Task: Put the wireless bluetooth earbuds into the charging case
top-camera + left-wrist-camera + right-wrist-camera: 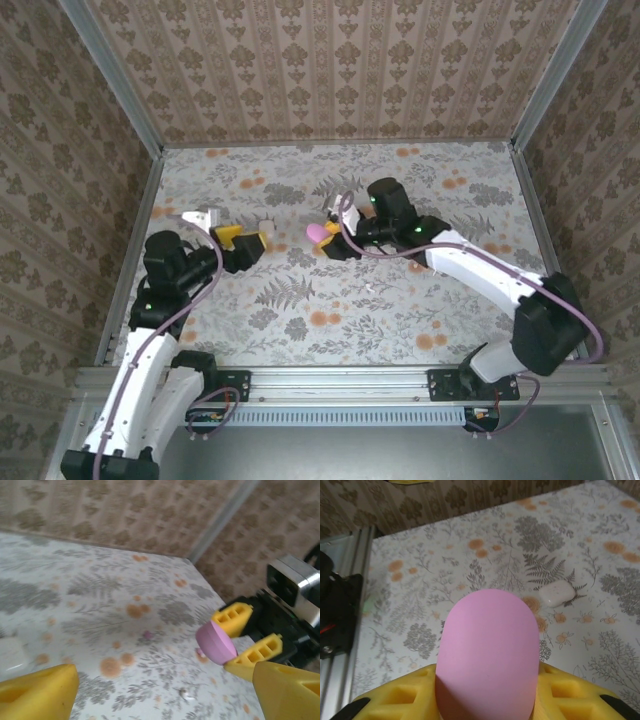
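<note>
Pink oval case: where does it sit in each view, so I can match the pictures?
Top external: pink oval case just left of centre, at the right arm's tip.
Left wrist: right of centre, lifted above the table.
Right wrist: bottom centre, very close.
Shared landmark: the yellow fingers clamping it.

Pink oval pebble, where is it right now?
Near the middle of the table in the top view, the pink oval pebble is clamped in the right gripper.

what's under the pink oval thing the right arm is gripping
Under the pink oval: floral table, a tiny pink piece showing by its lower edge. The oval and the jaws of the right gripper hide the rest.
</note>
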Robot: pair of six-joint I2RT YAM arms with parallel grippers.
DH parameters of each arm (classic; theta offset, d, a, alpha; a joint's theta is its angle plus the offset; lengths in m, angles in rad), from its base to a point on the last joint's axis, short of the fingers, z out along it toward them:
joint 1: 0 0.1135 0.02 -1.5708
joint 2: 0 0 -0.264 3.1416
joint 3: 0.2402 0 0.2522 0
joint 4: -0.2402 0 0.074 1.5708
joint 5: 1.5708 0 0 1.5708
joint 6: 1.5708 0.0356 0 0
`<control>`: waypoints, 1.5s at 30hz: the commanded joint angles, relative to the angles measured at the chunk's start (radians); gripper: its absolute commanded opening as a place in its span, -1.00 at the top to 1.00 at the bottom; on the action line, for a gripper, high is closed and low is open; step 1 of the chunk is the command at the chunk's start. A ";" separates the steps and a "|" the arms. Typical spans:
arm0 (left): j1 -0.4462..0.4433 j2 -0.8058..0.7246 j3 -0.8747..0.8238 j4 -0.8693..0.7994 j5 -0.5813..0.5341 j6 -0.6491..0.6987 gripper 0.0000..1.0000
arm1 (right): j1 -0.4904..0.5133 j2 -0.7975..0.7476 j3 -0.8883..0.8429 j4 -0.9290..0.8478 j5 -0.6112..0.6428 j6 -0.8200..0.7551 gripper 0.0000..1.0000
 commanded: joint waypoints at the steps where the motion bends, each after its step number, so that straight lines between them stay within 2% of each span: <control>1: -0.077 0.061 0.093 -0.035 0.065 0.054 -0.85 | 0.001 -0.095 -0.029 -0.080 -0.061 0.021 0.33; 5: -0.178 0.184 0.182 -0.043 0.042 -0.088 -0.84 | 0.002 -0.180 -0.061 -0.064 0.007 0.045 0.33; 7: -0.217 0.239 0.205 -0.038 -0.008 -0.176 -0.79 | 0.001 -0.213 -0.084 -0.032 0.060 0.061 0.33; 10: -0.282 0.318 0.247 -0.019 0.001 -0.238 -0.78 | 0.001 -0.236 -0.094 -0.001 0.105 0.050 0.32; 16: -0.345 0.457 0.335 0.031 0.008 -0.282 -0.73 | 0.002 -0.208 -0.046 0.023 0.118 0.041 0.32; 17: -0.350 0.479 0.348 0.033 0.038 -0.281 -0.70 | 0.002 -0.203 -0.042 0.028 0.118 0.038 0.31; 24: -0.377 0.586 0.407 0.061 0.078 -0.307 -0.38 | 0.001 -0.166 -0.021 0.048 0.132 0.009 0.31; 29: -0.383 0.599 0.414 0.032 0.081 -0.304 -0.26 | 0.000 -0.165 -0.040 0.094 0.187 0.015 0.31; 33: -0.383 0.601 0.416 0.024 0.079 -0.301 0.02 | -0.002 -0.157 -0.042 0.104 0.188 0.015 0.31; 40: -0.383 0.609 0.434 0.034 0.068 -0.384 0.73 | 0.000 -0.170 -0.069 0.136 0.190 -0.003 0.17; 42: -0.383 0.601 0.432 0.047 0.066 -0.414 0.81 | 0.000 -0.186 -0.102 0.157 0.189 -0.035 0.08; 43: -0.383 0.594 0.433 0.050 0.061 -0.426 0.81 | -0.002 -0.196 -0.126 0.177 0.186 -0.056 -0.03; 45: -0.383 0.582 0.434 0.053 0.061 -0.443 0.83 | -0.001 -0.220 -0.172 0.224 0.179 -0.105 -0.10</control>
